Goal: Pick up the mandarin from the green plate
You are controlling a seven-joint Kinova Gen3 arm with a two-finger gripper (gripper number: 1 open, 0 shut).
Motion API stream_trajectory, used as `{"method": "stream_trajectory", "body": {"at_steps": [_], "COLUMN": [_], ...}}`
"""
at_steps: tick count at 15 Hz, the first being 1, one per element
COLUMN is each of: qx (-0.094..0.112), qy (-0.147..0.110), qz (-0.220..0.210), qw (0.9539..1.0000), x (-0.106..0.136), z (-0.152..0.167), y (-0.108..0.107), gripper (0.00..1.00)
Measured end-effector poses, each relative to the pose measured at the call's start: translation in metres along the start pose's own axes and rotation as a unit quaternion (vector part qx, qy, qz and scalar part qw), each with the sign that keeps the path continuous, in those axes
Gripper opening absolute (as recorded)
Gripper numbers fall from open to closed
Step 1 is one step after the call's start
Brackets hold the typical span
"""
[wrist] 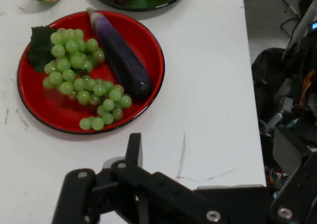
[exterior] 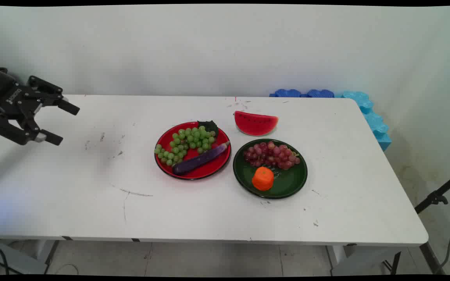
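Observation:
My gripper (exterior: 63, 123) hangs open above the table's far left, holding nothing. A stretch of bare tabletop separates it from a red plate (exterior: 211, 166) near the middle of the table. Green grapes (exterior: 186, 143) and a purple eggplant (exterior: 200, 158) lie on that plate. In the hand view one finger (wrist: 133, 148) rises below the red plate (wrist: 148, 45), where the green grapes (wrist: 79, 75) and the eggplant (wrist: 121, 55) lie side by side. To the right stands a dark green plate (exterior: 292, 180) with red grapes (exterior: 272, 154) and an orange fruit (exterior: 263, 178).
A watermelon slice (exterior: 256, 123) lies on the table behind the two plates. Blue foam pieces (exterior: 365, 109) sit past the table's far right corner. A black stand leg (exterior: 438, 197) is on the floor at the right. The table's front edge (exterior: 209, 236) runs close to the camera.

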Motion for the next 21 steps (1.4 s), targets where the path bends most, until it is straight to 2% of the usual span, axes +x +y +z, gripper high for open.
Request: {"method": "stream_trajectory", "body": {"at_steps": [4, 6, 12, 17, 21], "qx": [0.012, 0.019, 0.046, 0.069, 0.081], "qy": [-0.015, -0.023, -0.027, -0.032, -0.044], "qz": [0.005, 0.001, -0.019, -0.037, -0.04], "qw": [0.9998, 0.9995, 0.9984, 0.9964, 0.9949], "x": [0.015, 0.03, 0.11, 0.174, 0.213], "z": [0.003, 0.007, 0.035, 0.08, 0.128], "y": [-0.001, -0.001, 0.003, 0.007, 0.014], "gripper": [1.0, 1.0, 1.0, 1.0, 1.0]}}
